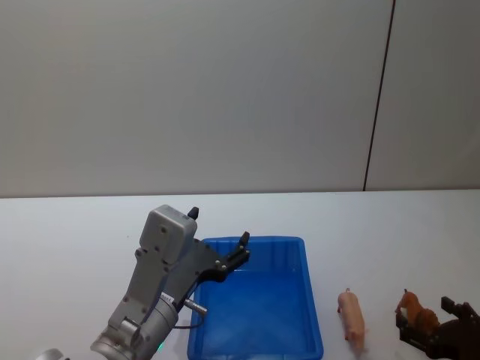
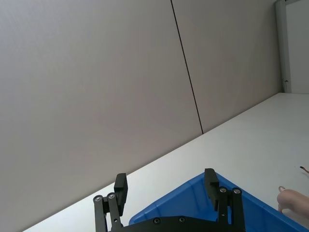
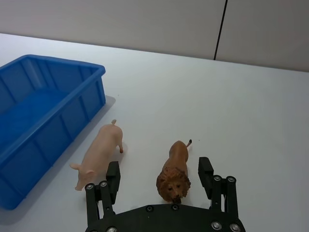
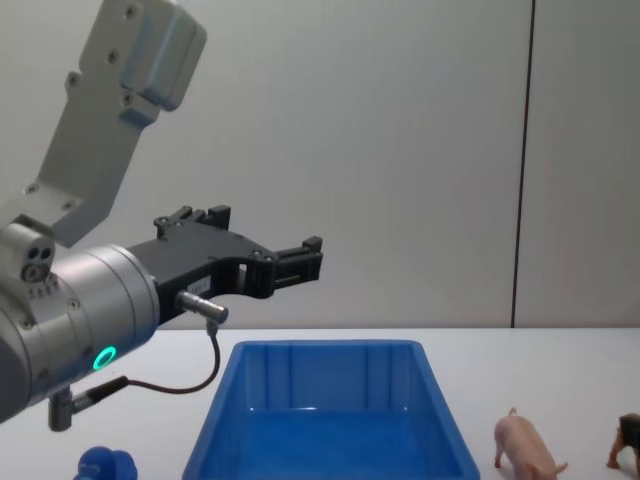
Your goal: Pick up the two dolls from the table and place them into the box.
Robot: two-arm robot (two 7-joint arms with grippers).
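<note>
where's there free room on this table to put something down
The table strip behind the box, pig and lion is bare. So is the box floor, though the left gripper hangs open over its far-left corner. Crowded: right of the box, where pig and lion stand close together and the open right gripper straddles the lion.

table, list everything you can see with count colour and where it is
box: 1, bright blue, middle of the table, nothing visible inside
pig: 1, pale pink, standing on the table just right of the box
lion: 1, reddish-brown, standing right of the pig
small object: 1, blue, near left of the table, too cut off to identify
table: 1, white
wall: 1, grey, behind the table, with a dark vertical seam
left gripper: 1, black, open, raised above the box's left side
right gripper: 1, black, open, fingers either side of the lion's head
</note>
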